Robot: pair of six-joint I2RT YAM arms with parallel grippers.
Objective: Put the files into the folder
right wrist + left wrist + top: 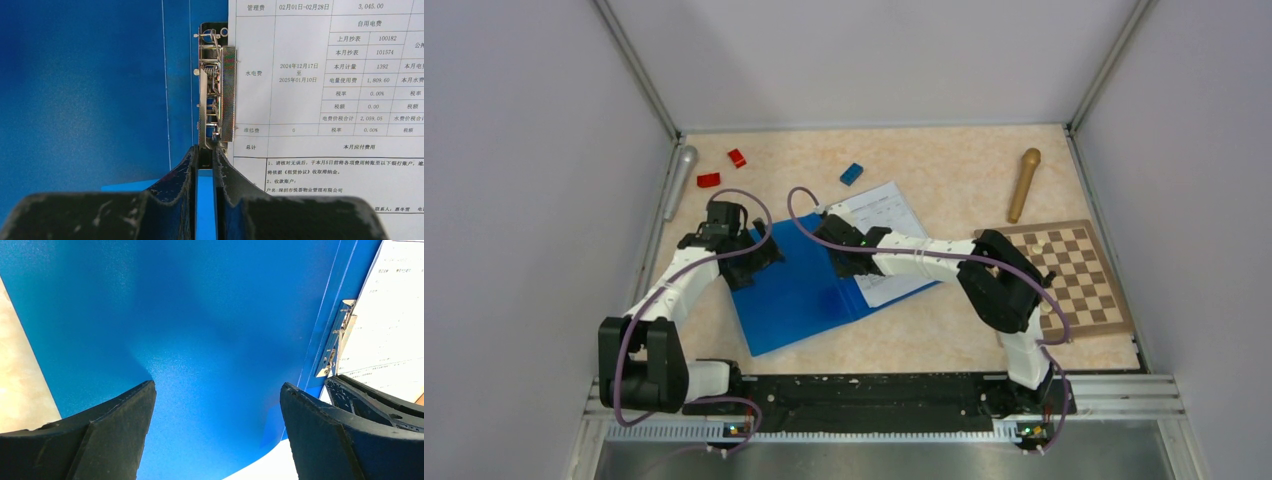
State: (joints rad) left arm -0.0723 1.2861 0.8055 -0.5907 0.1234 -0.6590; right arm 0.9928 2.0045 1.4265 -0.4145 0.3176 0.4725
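Note:
The blue folder [794, 300] lies open on the table. The files [889, 215], white sheets with printed tables, rest on its right half beside the metal clip [215, 90]. My right gripper [205, 150] sits low at the near end of that clip, its fingers shut on the clip's lever. In the top view the right gripper [844, 262] is at the folder's spine. My left gripper [217, 385] hovers open just over the folder's bare left flap [200, 315], with nothing between its fingers. The clip [335, 340] and the files [385, 325] show at the right of the left wrist view.
A chessboard [1069, 275] lies at the right, with a wooden pestle-like stick [1024, 183] behind it. A silver cylinder [679, 180] lies along the left wall. Two red blocks [709, 180] and a small blue block [851, 173] sit behind the folder.

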